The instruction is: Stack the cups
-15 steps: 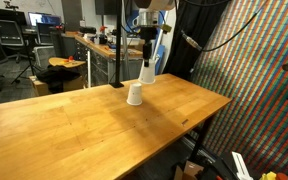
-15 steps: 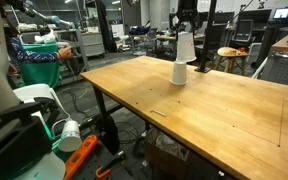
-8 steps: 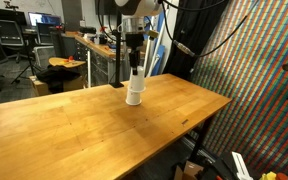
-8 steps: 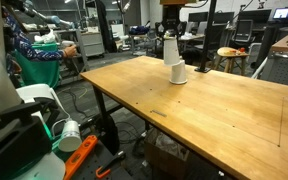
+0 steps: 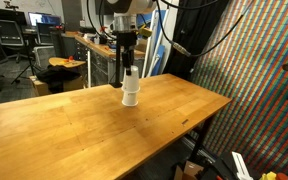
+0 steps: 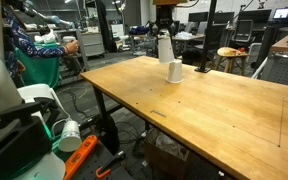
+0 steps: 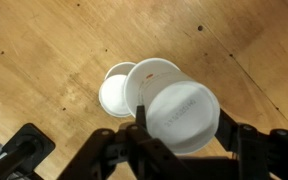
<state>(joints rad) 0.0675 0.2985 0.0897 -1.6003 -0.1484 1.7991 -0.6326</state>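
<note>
My gripper (image 5: 130, 62) (image 6: 165, 30) is shut on a white cup (image 5: 130, 80) (image 6: 165, 48), held upside down above the wooden table. In the wrist view the held cup (image 7: 182, 112) fills the space between the fingers of the gripper (image 7: 184, 128), its flat base facing the camera. A second white cup (image 5: 131, 97) (image 6: 175, 71) stands upside down on the table just below and beside the held one. In the wrist view this second cup (image 7: 116, 92) is partly covered by the held cup's rim. No greyish translucent cup can be made out.
The wooden table (image 5: 84, 130) (image 6: 214, 115) stretches wide around the cups. Its far edge lies close behind them. Lab benches, chairs and equipment stand beyond the table, and a colourful curtain (image 5: 254, 70) hangs at one side.
My gripper has carried the held cup sideways across the table cup and a little lower. The cup on the table has moved slightly.
</note>
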